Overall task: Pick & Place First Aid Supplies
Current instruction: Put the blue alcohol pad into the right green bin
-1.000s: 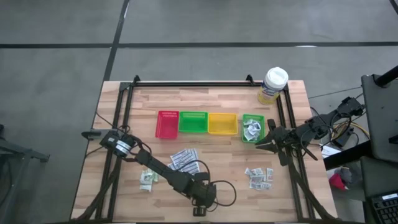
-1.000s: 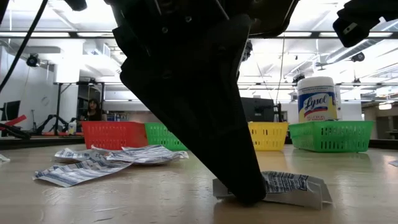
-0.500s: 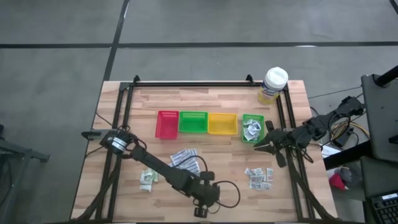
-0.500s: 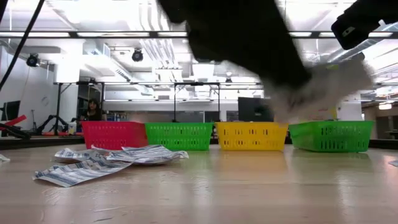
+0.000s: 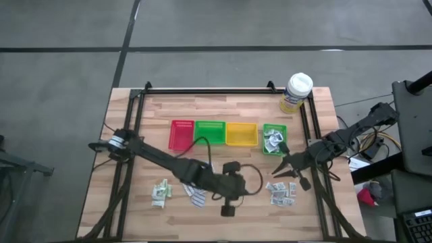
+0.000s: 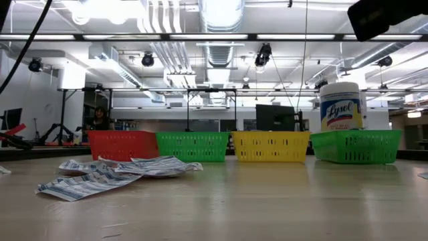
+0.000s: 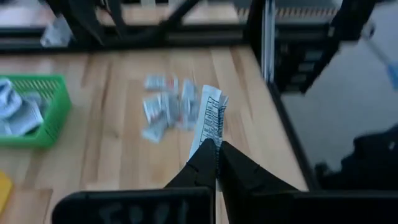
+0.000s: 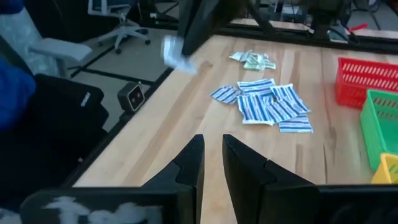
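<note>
My left gripper [image 7: 216, 151] hangs over the near middle of the table, shut on a long white printed strip [image 7: 209, 118]; the right wrist view shows the strip [image 8: 174, 53] held in the air. A pile of blue-white strips [image 8: 267, 102] lies flat on the table left of it, pale green-white sachets [image 5: 160, 192] farther left, and grey-white squares [image 5: 281, 191] to the right. My right gripper [image 5: 278, 171] is open and hovers between the squares and the right-hand green tray [image 5: 275, 128], which holds packets. My left gripper pinches the white printed strip between its two fingers at its lower end [image 7: 210, 140]. The strip stands up past the fingertips, lifted clear of the table. The fingers slant downward and point toward the table's right.
Red [image 5: 181, 133], green [image 5: 209, 132] and yellow [image 5: 241, 133] trays stand in a row on the far half, left of the green tray with packets. A white-lidded tub [image 5: 295, 92] stands at the far right corner. A dark frame rail [image 5: 315, 155] runs along the right side.
My left gripper has risen from the table by the near edge, lifting the strip clear, and has moved toward the far and right side. My right gripper has shifted from beside the green tray toward the near edge and slightly left.
</note>
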### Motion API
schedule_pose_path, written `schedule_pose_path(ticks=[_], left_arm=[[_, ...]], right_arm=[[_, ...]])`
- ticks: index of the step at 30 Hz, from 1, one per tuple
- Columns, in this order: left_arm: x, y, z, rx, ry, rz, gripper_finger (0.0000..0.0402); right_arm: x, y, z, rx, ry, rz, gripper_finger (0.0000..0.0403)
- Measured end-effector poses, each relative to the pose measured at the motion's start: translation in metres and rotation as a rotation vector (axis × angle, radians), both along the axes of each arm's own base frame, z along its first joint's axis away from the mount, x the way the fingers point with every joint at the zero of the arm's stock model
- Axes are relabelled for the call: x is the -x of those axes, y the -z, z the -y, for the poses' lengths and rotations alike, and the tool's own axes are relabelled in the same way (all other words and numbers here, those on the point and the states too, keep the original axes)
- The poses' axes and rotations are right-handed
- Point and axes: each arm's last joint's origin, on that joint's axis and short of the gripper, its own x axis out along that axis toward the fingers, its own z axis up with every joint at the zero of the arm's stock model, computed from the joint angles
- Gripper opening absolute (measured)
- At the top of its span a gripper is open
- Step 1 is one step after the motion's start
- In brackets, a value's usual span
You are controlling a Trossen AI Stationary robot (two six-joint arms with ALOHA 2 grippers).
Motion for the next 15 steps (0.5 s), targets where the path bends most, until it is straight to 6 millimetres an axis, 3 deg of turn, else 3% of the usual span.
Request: schedule_pose_path(ticks=[6,15], left_arm=[[-0.002,-0.02,-0.019,0.089,-0.044,0.074,0.0009],[-0.01,-0.026,-0.032,0.2,-0.037,0.132,0.0009]], right_arm=[[-0.008,0.004,-0.004,0.026,0.011,0.002,0.0077],[-0.018,-0.002,-0.008,0.065,0.031,0.123,0.0141]])
